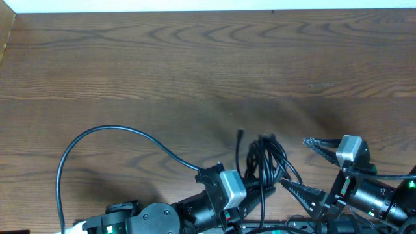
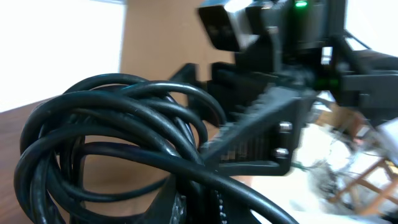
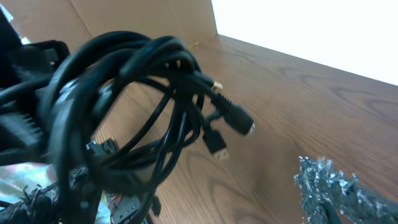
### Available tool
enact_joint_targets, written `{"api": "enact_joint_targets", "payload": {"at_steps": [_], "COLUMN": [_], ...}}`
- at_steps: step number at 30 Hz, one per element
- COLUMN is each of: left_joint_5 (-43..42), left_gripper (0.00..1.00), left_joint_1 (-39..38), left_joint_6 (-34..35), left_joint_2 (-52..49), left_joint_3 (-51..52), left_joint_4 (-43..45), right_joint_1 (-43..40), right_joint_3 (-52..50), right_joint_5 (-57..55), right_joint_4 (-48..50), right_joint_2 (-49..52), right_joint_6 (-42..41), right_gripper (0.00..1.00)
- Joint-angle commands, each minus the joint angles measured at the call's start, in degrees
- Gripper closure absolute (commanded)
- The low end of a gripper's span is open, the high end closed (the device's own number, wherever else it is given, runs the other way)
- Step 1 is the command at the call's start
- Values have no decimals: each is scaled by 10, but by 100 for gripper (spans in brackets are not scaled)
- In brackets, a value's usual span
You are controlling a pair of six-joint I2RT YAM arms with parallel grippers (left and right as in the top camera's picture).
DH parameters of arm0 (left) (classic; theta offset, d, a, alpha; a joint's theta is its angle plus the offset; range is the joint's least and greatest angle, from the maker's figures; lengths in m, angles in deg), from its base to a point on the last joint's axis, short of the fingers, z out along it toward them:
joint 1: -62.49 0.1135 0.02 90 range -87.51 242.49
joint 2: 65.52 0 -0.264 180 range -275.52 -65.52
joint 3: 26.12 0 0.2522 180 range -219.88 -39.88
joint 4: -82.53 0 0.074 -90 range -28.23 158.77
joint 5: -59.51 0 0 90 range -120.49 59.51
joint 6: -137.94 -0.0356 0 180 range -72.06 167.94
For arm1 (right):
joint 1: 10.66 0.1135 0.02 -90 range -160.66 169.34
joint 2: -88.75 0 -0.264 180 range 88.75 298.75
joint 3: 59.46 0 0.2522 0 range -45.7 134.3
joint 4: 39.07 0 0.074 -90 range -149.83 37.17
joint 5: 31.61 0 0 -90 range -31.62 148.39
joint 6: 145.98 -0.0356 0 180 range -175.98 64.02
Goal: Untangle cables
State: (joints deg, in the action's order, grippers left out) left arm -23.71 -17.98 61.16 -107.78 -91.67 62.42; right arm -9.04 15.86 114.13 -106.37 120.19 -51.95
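Observation:
The cables (image 1: 265, 159) form a black coiled bundle near the table's front, right of centre. My left gripper (image 1: 263, 188) is shut on the lower part of this coil; in the left wrist view the coil (image 2: 118, 130) fills the frame and the jaws (image 2: 249, 199) pinch a strand. My left arm's own cable arcs away to the left. My right gripper (image 1: 309, 168) stands open just right of the coil, one finger on each side of empty space. In the right wrist view the coil (image 3: 124, 93) hangs at left with two plugs (image 3: 239, 121) dangling.
Bare wooden table (image 1: 195, 58) stretches behind and to both sides. The arm bases and their thicker cables (image 1: 149, 221) crowd the front edge. The right arm's body (image 1: 383, 198) sits at the front right.

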Motion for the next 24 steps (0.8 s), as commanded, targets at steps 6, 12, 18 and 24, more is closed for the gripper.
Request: {"api": "enact_joint_targets", "payload": {"at_steps": [6, 12, 18, 24], "left_joint_5": [-6, -229, -504, -752], "left_gripper": [92, 93, 92, 93], "left_joint_1": [59, 200, 403, 548], "left_joint_6": [-31, -31, -14, 26], "left_joint_2": [5, 5, 0, -40], "left_joint_3": [-12, -14, -14, -14], "left_joint_4": [-10, -14, -10, 70], "right_joint_1": [-1, -1, -1, -1], "right_joint_3": [6, 6, 6, 6], "right_joint_5": [-81, -89, -89, -87], "right_joint_4": [4, 16, 21, 42], "right_joint_2": [1, 1, 10, 40], "right_joint_6": [-32, -44, -45, -125], "right_gripper": [1, 1, 1, 1]}}
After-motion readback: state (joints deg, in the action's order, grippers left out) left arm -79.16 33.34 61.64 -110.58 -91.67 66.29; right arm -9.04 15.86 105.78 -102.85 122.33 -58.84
